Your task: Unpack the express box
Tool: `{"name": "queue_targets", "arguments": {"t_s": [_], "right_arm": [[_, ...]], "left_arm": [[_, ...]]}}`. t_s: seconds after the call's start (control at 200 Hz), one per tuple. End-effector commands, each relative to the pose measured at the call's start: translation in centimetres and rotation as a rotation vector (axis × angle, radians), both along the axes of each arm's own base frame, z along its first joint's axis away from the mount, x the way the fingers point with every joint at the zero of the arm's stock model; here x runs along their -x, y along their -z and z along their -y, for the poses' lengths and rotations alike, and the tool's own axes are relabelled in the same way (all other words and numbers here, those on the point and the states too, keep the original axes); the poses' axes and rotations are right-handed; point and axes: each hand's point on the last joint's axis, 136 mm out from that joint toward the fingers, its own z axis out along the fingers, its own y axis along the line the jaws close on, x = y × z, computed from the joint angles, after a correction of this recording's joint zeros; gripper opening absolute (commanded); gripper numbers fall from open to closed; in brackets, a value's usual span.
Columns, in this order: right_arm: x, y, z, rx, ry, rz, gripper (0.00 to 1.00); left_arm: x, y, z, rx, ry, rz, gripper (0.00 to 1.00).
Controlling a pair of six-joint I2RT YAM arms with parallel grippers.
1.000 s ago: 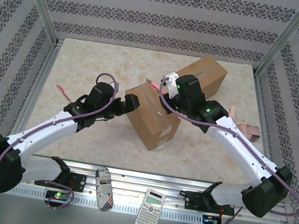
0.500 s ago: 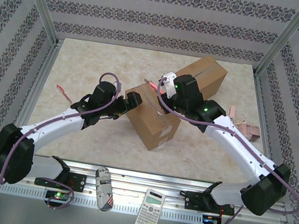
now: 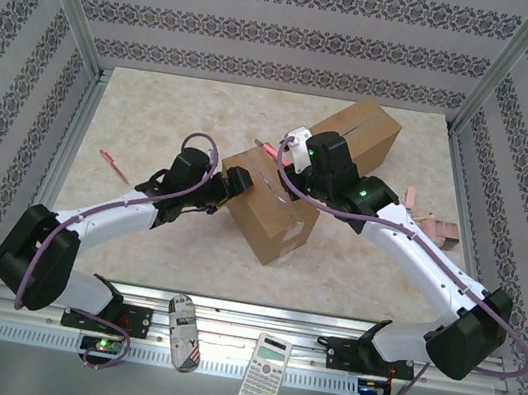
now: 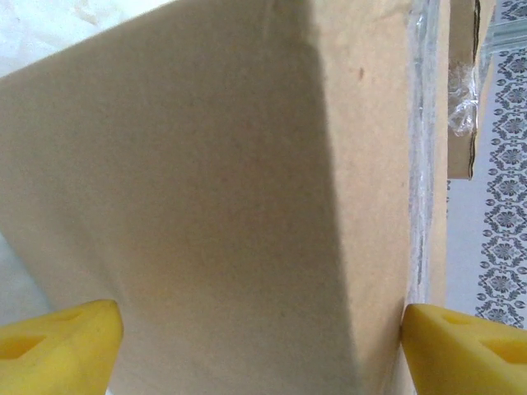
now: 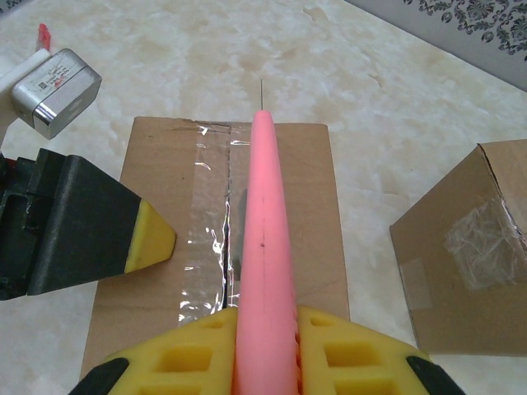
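Right gripper (image 5: 265, 333) clamps a pink cutter (image 5: 263, 206) pointing along the taped seam (image 5: 210, 247) of the express box (image 3: 267, 208) at mid-table. Left gripper (image 4: 255, 337) straddles the box's end, jaws wide; whether it grips is unclear. Flaps shut: slitting and emptying remain.
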Motion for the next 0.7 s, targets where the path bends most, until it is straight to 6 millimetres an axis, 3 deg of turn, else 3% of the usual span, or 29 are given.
{"name": "queue_targets", "arguments": {"t_s": [0.0,0.295,0.695], "right_arm": [[0.3,-0.2,0.0,0.018,0.008,0.021,0.00],[1.2,0.7,-0.1,0.023,0.034,0.012,0.00],[0.7,1.2,-1.0,0.033,0.049,0.029,0.00]], "left_arm": [[0.4,1.9,-0.5,-0.010,-0.011,-0.038,0.86],[0.8,3.1,-0.4,-0.005,0.007,-0.041,0.83],[1.2,4.2,-1.0,-0.031,-0.014,-0.071,0.81]]}}
